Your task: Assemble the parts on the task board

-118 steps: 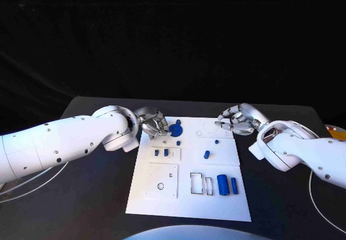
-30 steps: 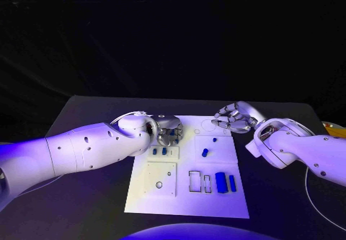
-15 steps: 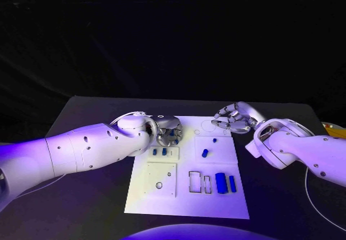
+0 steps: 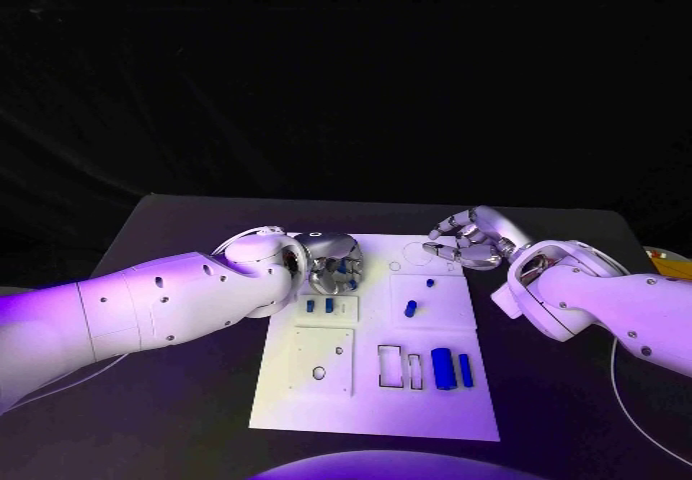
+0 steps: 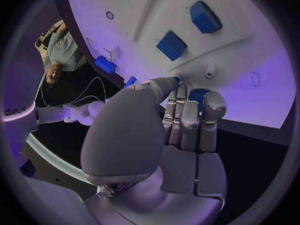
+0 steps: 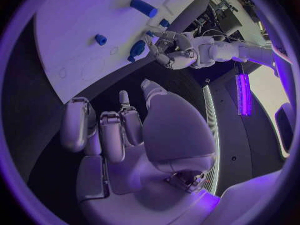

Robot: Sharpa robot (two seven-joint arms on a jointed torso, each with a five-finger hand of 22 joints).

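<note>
The white task board (image 4: 325,400) lies in the middle of the black table. My left hand (image 4: 335,262) is over the board's far left corner, its fingers closed on a small blue peg, with a blue round part (image 6: 137,49) behind the fingers (image 5: 199,95). My right hand (image 4: 464,243) hovers at the board's far right corner with its fingers (image 6: 115,130) curled in and nothing in them. Two small blue blocks (image 4: 320,303) sit just near of the left hand, also seen close up (image 5: 170,45). A short blue peg (image 4: 411,307) stands mid-board. Two blue cylinders (image 4: 451,367) lie at the near right.
Empty rectangular slots (image 4: 392,365) lie beside the cylinders, and a square plate with a round hole (image 4: 319,371) sits at the near left. A yellow object (image 4: 666,262) is at the table's right edge. Bare table (image 4: 173,400) lies on both sides of the board.
Since the earliest frame my left hand has moved right over the blue round part and closed on the small blue peg beside it. Over the last second my left hand has moved a little and my right hand has hardly moved.
</note>
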